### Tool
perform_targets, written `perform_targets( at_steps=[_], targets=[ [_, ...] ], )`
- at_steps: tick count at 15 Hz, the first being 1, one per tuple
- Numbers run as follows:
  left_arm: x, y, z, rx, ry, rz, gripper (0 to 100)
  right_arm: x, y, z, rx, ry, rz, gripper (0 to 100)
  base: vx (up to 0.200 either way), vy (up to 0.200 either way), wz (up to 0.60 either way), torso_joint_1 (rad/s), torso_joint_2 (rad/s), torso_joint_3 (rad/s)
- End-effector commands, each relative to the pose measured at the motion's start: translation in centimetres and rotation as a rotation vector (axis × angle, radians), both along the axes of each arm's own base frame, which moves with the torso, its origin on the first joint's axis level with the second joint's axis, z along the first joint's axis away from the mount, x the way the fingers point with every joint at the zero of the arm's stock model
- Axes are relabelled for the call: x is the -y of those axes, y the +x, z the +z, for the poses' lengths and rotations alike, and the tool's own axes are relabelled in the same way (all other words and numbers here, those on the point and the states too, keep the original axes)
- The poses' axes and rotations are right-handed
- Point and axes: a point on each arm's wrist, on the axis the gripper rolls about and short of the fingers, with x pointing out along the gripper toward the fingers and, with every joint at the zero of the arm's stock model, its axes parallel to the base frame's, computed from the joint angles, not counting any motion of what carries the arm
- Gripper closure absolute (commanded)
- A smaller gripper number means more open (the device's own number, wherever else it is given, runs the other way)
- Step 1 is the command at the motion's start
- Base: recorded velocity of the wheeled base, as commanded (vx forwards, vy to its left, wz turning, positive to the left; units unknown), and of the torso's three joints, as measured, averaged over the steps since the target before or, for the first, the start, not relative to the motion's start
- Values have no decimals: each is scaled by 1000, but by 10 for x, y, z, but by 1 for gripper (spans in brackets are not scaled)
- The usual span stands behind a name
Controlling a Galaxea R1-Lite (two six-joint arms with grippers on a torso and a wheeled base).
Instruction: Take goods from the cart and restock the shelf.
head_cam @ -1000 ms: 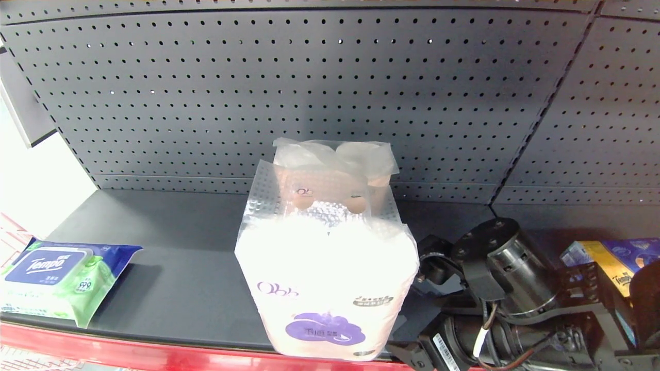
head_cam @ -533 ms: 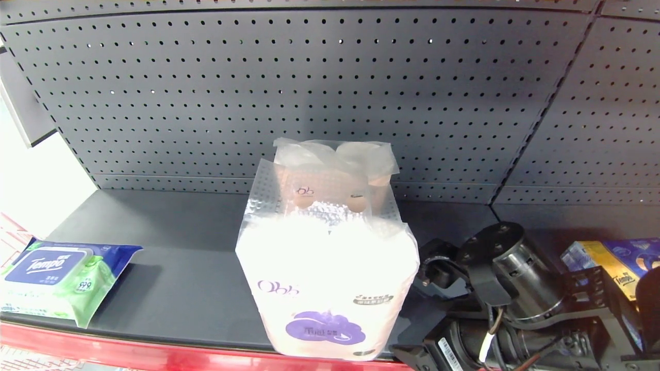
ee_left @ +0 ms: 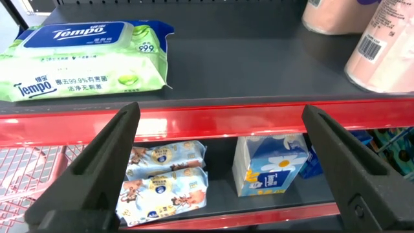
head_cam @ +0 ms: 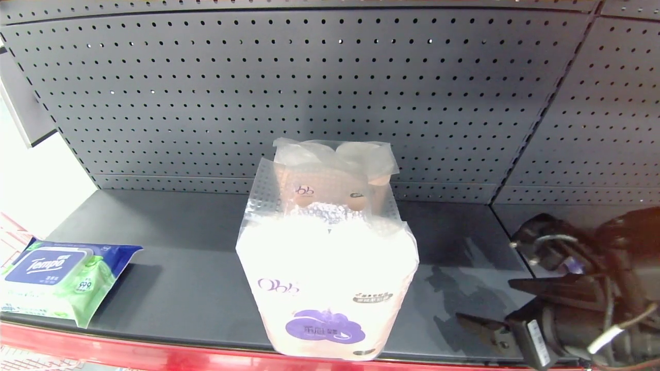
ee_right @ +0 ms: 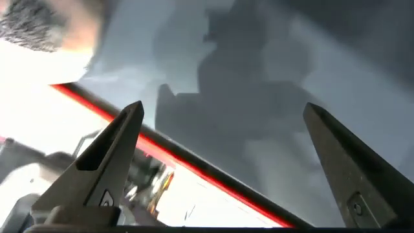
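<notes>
A pack of toilet paper rolls (head_cam: 327,268), white with a purple label and a clear plastic top, stands upright in the middle of the grey shelf board (head_cam: 180,247), close to its front edge. My right arm (head_cam: 577,304) lies low over the shelf to the pack's right, a clear gap away from it. The right gripper (ee_right: 223,110) is open and holds nothing, above the shelf's red front edge (ee_right: 194,165). In front of that edge and slightly below it, my left gripper (ee_left: 220,110) is also open and holds nothing. The pack (ee_left: 381,52) sits beyond it on the shelf.
A green and blue wet wipes pack (head_cam: 56,278) lies flat at the shelf's left end. A perforated back panel (head_cam: 309,93) closes the rear. On the lower shelf lie wipes packs (ee_left: 165,181) and a blue tissue box (ee_left: 268,165).
My right arm has drawn back to the right, away from the toilet paper pack, and now covers the boxes at the far right. The pack has stayed in place.
</notes>
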Motion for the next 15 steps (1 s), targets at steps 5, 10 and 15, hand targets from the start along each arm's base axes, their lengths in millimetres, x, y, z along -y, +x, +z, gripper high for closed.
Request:
perform_targets(
  at_steps=[5,10,15],
  targets=[
    [0,0,0,-3,-5,1,0,117,-103,52,544,-33,-474,0,0,0,0,0,0,0],
    [0,0,0,-3,-2,-12,0,117,-154,11,459,-22,-592,0,0,0,0,0,0,0],
    [1,0,-1,-4,2,-22,0,117,-160,-69,531,-4,-559,0,0,0,0,0,0,0]
  ],
)
